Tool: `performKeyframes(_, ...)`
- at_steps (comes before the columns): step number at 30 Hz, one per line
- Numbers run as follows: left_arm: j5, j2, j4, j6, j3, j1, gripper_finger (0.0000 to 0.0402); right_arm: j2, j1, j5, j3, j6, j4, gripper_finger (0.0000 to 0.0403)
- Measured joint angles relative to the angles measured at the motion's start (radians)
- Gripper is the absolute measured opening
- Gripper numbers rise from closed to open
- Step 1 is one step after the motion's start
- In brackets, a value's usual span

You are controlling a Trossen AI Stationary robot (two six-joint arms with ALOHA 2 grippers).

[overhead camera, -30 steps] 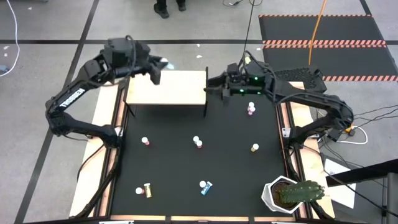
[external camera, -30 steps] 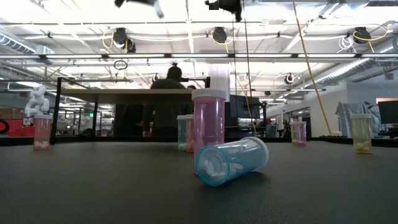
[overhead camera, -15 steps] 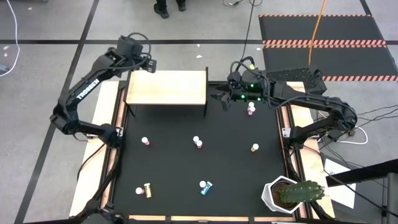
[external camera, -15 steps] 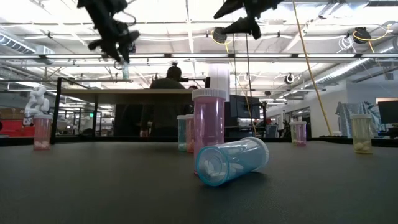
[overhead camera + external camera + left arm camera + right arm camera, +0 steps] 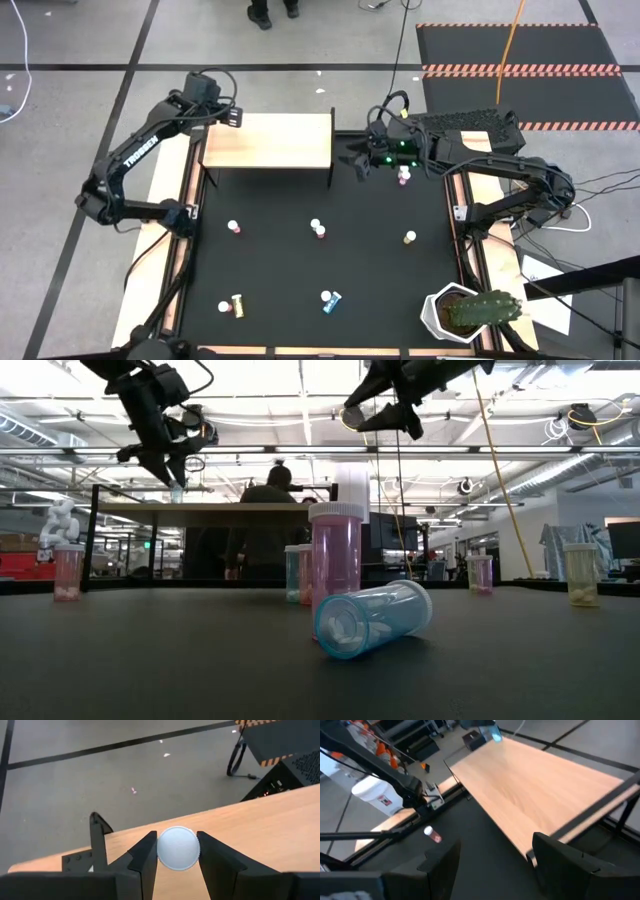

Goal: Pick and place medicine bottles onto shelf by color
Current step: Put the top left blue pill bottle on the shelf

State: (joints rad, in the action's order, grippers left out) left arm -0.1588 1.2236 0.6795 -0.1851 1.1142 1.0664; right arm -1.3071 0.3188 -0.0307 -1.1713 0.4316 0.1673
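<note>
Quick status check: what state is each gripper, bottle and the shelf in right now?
Left gripper: shut on a white-capped bottle over the shelf's corner.
Right gripper: open, holding nothing, beside the shelf.
Shelf: top bare.
Blue bottle: lying on its side.
Pink bottle: upright.

Shelf [image 5: 270, 140]: pale-wood board on dark legs, at the mat's far edge. Medicine bottles, white-capped: one held upright over the shelf's left far corner [image 5: 178, 848] (body colour hidden); pink ones standing at [image 5: 234, 229], [image 5: 319, 230], [image 5: 403, 176]; tan [image 5: 410, 238], [image 5: 237, 304]; blue, toppled [image 5: 330, 299].
</note>
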Motion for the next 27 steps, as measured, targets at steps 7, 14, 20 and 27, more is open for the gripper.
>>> performKeyframes(7, 0.003, 0.0, -0.047, 0.007, -0.043, 0.013, 0.0131, 0.0, 0.0, 0.0, 0.0, -0.008, -0.036, 0.0242)
performKeyframes(14, -0.026, 0.0, -0.056, 0.052, -0.044, 0.013, 0.0131, 0.0, 0.0, 0.0, 0.0, -0.006, -0.036, 0.0242)
performKeyframes(20, -0.03, 0.001, -0.056, 0.079, -0.044, 0.013, 0.0131, 0.0, 0.0, 0.001, 0.0, 0.001, -0.036, 0.0242)
performKeyframes(27, -0.035, 0.021, -0.059, 0.095, -0.044, 0.016, 0.0131, 0.0, 0.0, 0.002, 0.0, 0.011, -0.037, 0.0242)
